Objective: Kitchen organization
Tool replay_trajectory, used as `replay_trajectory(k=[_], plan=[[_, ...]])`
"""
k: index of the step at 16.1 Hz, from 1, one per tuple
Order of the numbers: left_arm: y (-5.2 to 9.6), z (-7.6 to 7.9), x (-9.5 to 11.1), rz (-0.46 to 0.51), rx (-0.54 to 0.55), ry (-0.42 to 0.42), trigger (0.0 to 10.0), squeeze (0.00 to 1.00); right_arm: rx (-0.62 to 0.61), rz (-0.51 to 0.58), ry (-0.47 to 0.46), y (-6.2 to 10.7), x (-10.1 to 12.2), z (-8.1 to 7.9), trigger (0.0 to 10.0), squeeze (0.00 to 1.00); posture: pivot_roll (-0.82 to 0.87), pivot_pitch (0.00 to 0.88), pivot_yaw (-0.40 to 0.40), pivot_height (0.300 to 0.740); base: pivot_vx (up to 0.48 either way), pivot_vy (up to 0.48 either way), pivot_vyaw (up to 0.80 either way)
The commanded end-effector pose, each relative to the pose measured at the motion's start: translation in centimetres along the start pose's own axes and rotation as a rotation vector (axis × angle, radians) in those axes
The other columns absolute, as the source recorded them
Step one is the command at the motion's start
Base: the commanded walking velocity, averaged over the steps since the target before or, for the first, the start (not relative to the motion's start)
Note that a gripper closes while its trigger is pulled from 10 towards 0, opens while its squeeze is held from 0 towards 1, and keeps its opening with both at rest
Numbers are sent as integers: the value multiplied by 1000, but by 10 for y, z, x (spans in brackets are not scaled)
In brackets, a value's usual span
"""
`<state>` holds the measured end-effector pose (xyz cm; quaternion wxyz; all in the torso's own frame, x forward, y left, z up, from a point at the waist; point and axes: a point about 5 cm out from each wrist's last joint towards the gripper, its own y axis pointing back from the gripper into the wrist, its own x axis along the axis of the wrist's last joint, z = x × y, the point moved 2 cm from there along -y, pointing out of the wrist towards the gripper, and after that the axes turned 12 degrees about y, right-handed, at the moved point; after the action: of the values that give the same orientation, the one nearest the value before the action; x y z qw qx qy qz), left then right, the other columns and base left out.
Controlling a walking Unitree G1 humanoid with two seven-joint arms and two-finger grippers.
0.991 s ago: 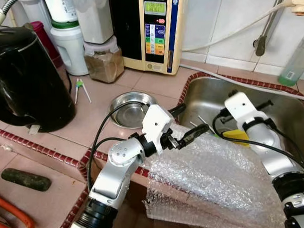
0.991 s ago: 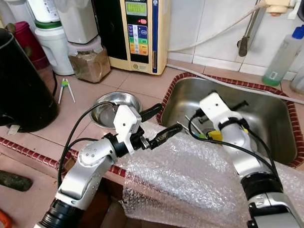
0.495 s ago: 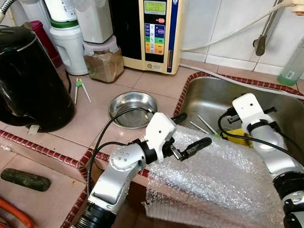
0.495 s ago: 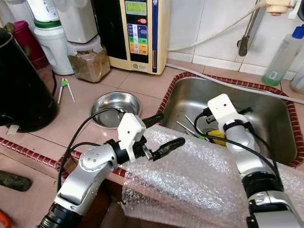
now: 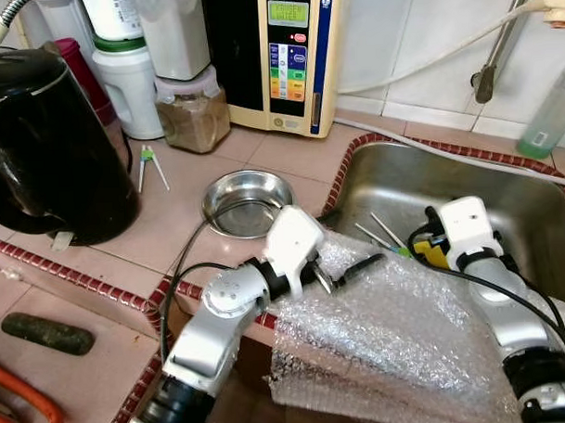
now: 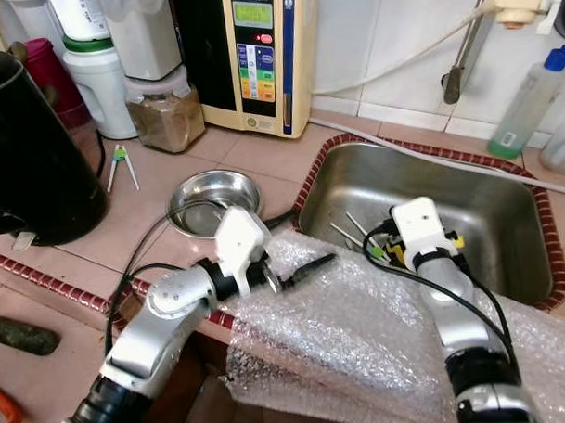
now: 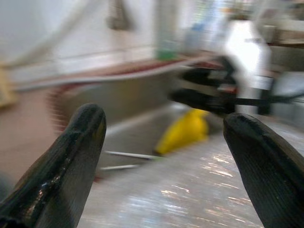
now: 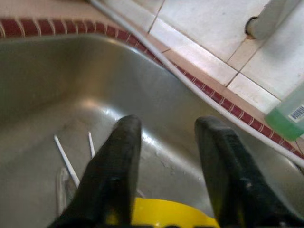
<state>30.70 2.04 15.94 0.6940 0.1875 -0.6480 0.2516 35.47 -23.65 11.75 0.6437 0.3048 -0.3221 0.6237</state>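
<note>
Bright, even light; left wrist view motion-blurred, head views mostly sharp

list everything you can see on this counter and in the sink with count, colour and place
kettle: 1, black, counter far left
jar: 1, clear with brown contents, counter back
water ionizer: 1, cream and blue, against the wall
steel bowl: 1, silver, counter beside the sink
sink: 1, steel, right
chopsticks: 2, pale, in the sink
yellow object: 1, in the sink
bubble wrap: 1 sheet, clear, over the sink's front edge
left gripper: open, above the bubble wrap
right gripper: open, over the yellow object
</note>
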Motion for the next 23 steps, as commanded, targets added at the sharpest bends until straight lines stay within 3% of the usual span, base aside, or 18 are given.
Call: replay_trajectory(k=[1,7,9,12,15,19,20,21,23], plan=[[-1,-9,10,41,55,-26,10000,1000,-28,24,-36,0,6,6,10000,1000,8,82,28,740,0,0,0],[7,-48,26,122,328,-20,10000,1000,20,122,-71,9,33,-11,10000,1000,16,87,6,740,0,0,0],[19,-71,30,150,522,-34,10000,1000,109,178,-100,15,46,-29,10000,1000,32,106,6,740,0,0,0],[33,-95,30,186,726,65,10000,1000,127,183,-126,18,51,-35,10000,1000,37,111,3,740,0,0,0],[42,-103,22,177,821,114,10000,1000,188,192,-131,22,56,-46,10000,1000,39,109,-3,740,0,0,0],[44,-110,24,179,858,103,10000,1000,229,202,-112,25,59,-53,10000,1000,39,103,-1,740,0,0,0],[43,-111,24,176,859,113,10000,918,231,199,-113,25,59,-53,10000,1000,39,103,-1,740,0,0,0],[43,-113,21,156,871,126,10000,0,238,197,-115,27,59,-54,10000,1000,32,94,6,740,0,0,0],[44,-116,15,121,892,155,10000,0,241,196,-118,27,60,-55,10000,1000,30,90,13,740,0,0,0]])
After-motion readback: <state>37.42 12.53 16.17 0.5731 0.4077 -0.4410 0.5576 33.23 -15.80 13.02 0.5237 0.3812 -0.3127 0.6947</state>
